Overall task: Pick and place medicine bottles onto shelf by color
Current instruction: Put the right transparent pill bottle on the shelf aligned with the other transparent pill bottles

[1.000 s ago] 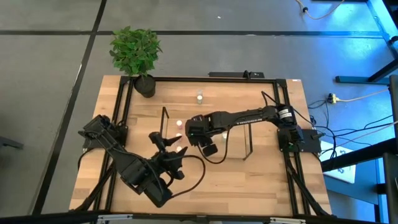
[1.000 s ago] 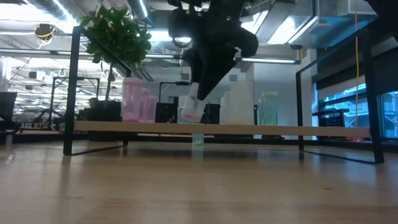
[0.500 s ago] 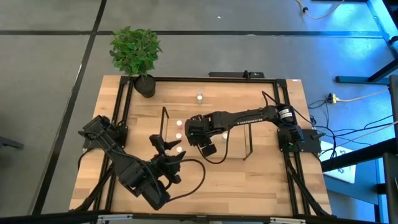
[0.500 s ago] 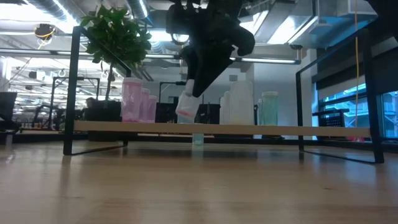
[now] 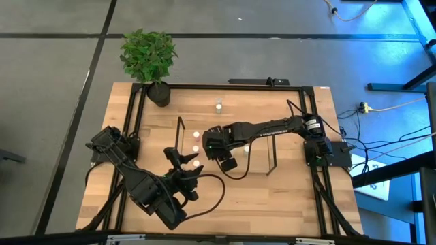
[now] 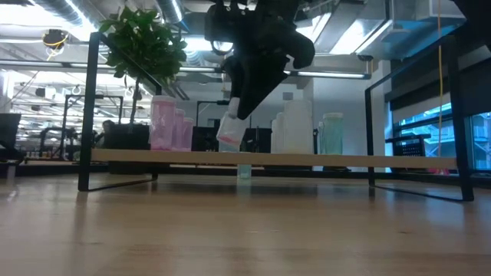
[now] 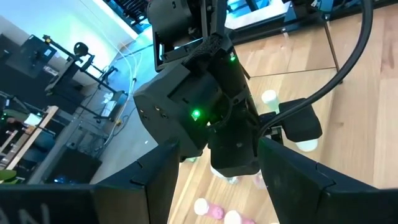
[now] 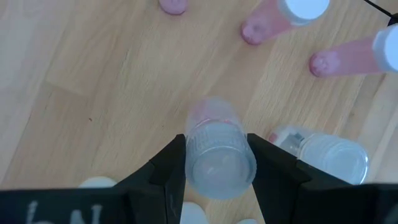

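Observation:
My right gripper [image 5: 212,144] hangs over the shelf [image 5: 259,158], shut on a small pink bottle [image 6: 230,132] with a whitish top. The bottle is a little above the shelf's wooden board [image 6: 383,159]. Pink bottles [image 6: 163,123] stand on the board's left part, whitish-clear ones [image 6: 295,123] and a green one [image 6: 332,132] farther right. In the right wrist view, pink bottles [image 8: 354,53] stand above the held bottle [image 8: 214,146]. My left gripper [image 5: 178,159] is open and empty at the shelf's near left, facing the right gripper [image 7: 224,118]. My right gripper pinches the bottle's ribbed whitish top end [image 8: 216,163] between its two fingers [image 8: 171,165], one on each side. The fingers come from above, slanting down. The bottle hangs below them, tilted, its pink bottom [image 6: 227,143] lowest and clear of the board.
A potted plant [image 5: 150,58] stands at the table's far left corner. One bottle [image 5: 219,105] stands alone behind the shelf. A clear bottle [image 8: 323,155] stands upright on the board. A black frame [image 5: 225,87] runs around the table.
My right gripper has gone a little toward the table's left edge with the pink bottle, which stays tilted and clear of the board. It has then kept still.

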Tool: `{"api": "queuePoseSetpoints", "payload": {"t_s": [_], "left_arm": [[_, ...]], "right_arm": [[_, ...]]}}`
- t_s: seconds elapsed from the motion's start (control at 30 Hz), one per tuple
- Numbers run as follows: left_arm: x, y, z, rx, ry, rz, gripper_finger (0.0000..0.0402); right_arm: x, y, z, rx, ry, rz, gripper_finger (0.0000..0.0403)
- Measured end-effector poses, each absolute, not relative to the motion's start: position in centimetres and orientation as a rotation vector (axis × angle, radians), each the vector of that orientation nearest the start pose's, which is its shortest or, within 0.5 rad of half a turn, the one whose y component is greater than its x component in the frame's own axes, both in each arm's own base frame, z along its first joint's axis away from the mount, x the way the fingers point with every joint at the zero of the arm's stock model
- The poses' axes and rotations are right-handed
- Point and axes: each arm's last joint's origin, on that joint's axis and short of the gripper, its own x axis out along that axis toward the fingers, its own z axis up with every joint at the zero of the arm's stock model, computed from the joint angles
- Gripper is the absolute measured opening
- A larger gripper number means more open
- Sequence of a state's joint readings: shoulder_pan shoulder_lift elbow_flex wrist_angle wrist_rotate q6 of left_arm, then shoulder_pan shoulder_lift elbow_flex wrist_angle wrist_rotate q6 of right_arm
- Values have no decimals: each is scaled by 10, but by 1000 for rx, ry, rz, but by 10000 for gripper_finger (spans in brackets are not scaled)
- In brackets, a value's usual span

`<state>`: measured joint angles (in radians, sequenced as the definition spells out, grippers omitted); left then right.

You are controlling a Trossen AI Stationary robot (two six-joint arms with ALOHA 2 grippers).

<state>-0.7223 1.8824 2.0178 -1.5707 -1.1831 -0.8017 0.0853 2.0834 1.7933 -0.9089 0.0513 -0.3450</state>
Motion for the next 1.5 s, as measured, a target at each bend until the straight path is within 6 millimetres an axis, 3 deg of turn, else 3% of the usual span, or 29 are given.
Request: {"api": "queuePoseSetpoints", "payload": {"t_s": [0.4,0.73,1.37,1.5], "left_arm": [[277,-210,368,403,641,608,209],[277,-210,367,396,653,600,209],[277,-210,367,397,653,600,209],[277,-210,367,396,653,600,209]], "right_arm": [[435,34,231,-418,1192,186,152],[433,33,243,-418,1214,152,152],[435,35,242,-397,1194,178,152],[439,35,234,-398,1205,180,152]]}}
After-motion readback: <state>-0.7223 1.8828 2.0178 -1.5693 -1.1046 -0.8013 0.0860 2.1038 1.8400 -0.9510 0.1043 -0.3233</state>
